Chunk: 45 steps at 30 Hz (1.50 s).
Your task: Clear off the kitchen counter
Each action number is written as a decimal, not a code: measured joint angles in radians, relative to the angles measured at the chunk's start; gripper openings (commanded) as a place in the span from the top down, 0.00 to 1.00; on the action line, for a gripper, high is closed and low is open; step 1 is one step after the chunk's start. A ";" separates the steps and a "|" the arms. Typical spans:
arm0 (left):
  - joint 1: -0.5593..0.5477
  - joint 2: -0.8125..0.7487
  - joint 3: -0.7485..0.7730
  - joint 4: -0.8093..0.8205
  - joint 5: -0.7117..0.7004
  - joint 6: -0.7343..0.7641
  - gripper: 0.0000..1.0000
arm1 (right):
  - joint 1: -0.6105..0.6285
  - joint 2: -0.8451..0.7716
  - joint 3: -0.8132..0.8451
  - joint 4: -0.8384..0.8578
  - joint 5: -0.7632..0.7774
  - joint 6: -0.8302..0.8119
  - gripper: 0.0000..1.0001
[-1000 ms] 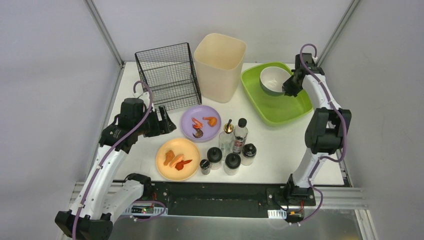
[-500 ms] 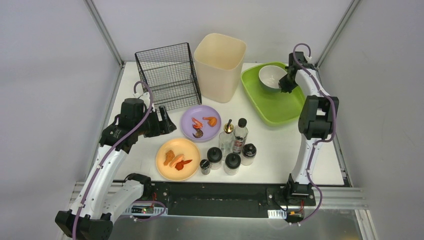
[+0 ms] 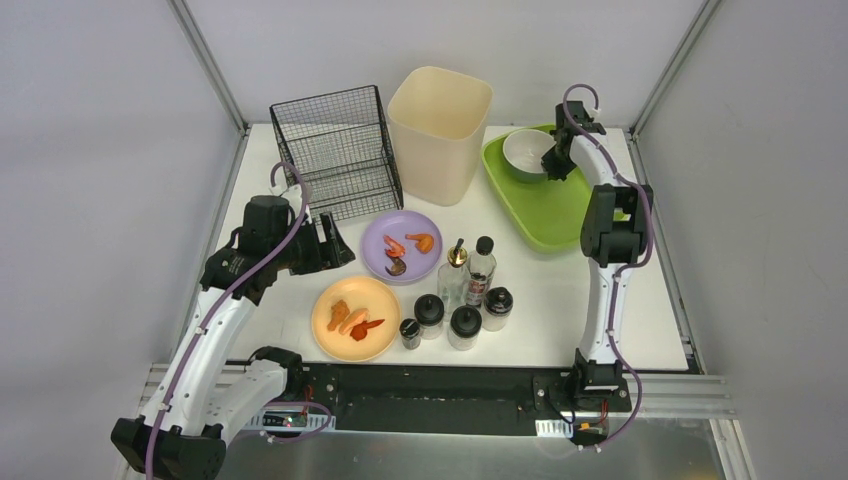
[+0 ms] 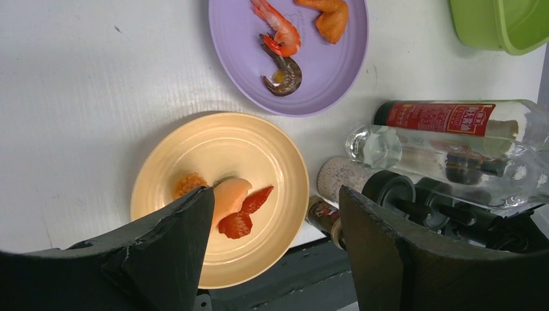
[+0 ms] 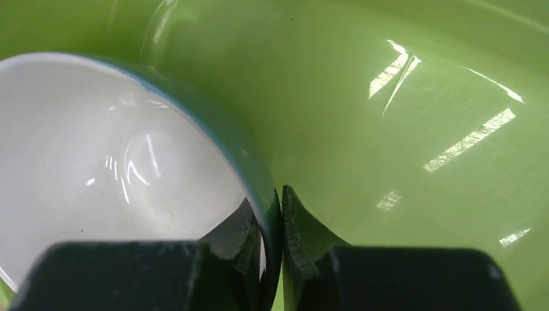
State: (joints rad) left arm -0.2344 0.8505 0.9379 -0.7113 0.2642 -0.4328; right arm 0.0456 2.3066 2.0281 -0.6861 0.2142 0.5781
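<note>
Now my right fingers point(image 5: 294, 227) clench the bowl point(image 5: 97, 162) over the green tray point(image 5: 388, 162) — off the bench point(image 3: 600, 300) (tidier). Left fingers point(image 4: 175, 246) spread, empty.

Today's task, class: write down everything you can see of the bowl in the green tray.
The bowl is round and glossy like glazed ceramic, white inside with a darker outer wall, and looks empty. It sits mouth up at the far end of the green tray. The right gripper is shut on its rim, one finger inside and one outside. Whether its base rests on the tray cannot be told.
</note>
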 measured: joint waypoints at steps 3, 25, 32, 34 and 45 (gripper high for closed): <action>0.000 0.001 0.000 0.000 0.009 0.000 0.28 | 0.012 0.020 0.016 0.000 0.014 0.001 1.00; 0.007 0.013 -0.005 0.012 0.023 0.000 0.28 | 0.019 0.033 0.031 0.044 0.022 0.035 0.24; 0.007 0.013 -0.005 0.018 0.023 0.000 0.26 | 0.021 -0.053 -0.027 0.027 0.008 0.027 0.15; 0.007 0.013 -0.005 0.018 0.022 0.000 0.23 | 0.023 -0.100 -0.052 0.023 0.008 0.021 0.14; 0.007 0.013 -0.005 0.018 0.021 0.002 0.11 | 0.032 -0.404 -0.186 0.013 0.024 -0.043 0.11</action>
State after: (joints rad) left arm -0.2272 0.8639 0.9329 -0.6930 0.2855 -0.4305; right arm 0.0772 1.9030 1.8423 -0.6735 0.2386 0.5354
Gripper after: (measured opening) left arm 0.857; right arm 0.881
